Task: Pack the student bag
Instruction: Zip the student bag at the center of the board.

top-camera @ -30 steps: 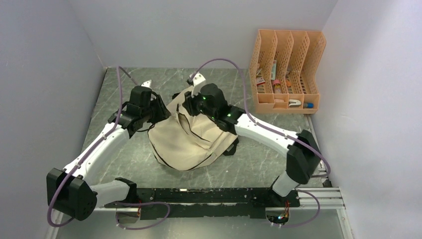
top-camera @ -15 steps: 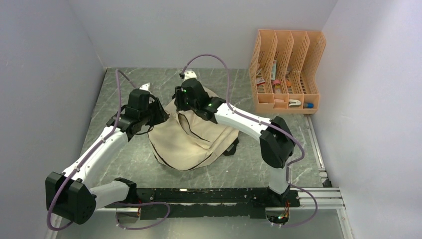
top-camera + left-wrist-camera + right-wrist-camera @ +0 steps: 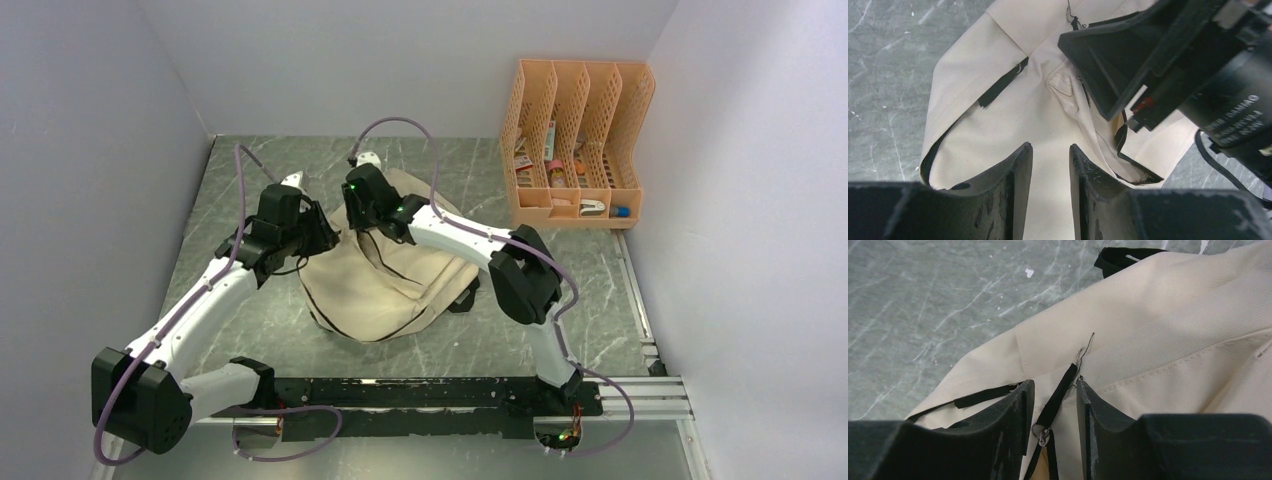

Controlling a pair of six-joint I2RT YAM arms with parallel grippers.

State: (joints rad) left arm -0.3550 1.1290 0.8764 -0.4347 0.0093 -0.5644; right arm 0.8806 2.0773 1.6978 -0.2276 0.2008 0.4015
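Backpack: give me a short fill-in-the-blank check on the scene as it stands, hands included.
1. The backpack lies between the two arms, and its zippers are ____.
2. The zipper pull sits between the fingers of the ____ hand.
3. The file organizer in the far right corner is ____.
Missing words: black; right; orange.

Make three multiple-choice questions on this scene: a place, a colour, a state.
1. Where does the orange file organizer stand? A far right corner; B near left corner; C on the bag.
2. Zippers on the student bag: A red; B black; C white.
3. Jaws of the right gripper: A apart; B shut, empty; C out of view.
Answers: A, it stands far back on the right; B, the zipper pull is black on beige; A, the pull lies in the gap between them.
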